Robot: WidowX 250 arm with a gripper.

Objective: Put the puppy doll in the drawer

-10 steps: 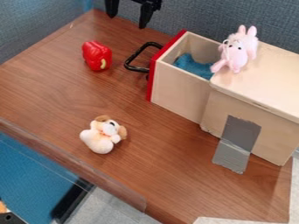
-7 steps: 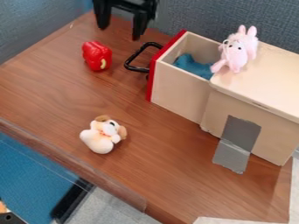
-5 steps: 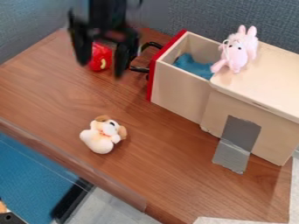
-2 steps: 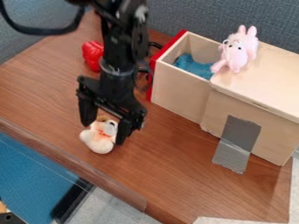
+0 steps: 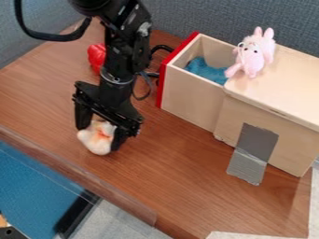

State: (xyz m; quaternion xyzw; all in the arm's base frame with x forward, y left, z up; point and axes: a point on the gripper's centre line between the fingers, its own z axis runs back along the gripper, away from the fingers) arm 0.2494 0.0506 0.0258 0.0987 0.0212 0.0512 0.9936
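Observation:
The gripper (image 5: 99,135) hangs over the left part of the table, its fingers shut on the puppy doll (image 5: 96,144), one on either side. White body and an orange-red patch of the doll show below the gripper; its head is mostly hidden. I cannot tell whether the doll touches the table. To the right, the wooden drawer (image 5: 190,95) is pulled out, with its red front (image 5: 163,86) facing left and a blue cloth (image 5: 204,70) inside.
A red toy pepper (image 5: 96,57) lies behind the arm, partly covered. The drawer's black handle (image 5: 163,48) sticks out near the arm. A pink rabbit doll (image 5: 251,58) sits on the cabinet top (image 5: 287,86). A clear rim (image 5: 74,179) runs along the table's front left edge.
The arm came in from the top edge and down over the puppy doll. Since the last earlier frame, gripper and doll have shifted together slightly up and left in the view.

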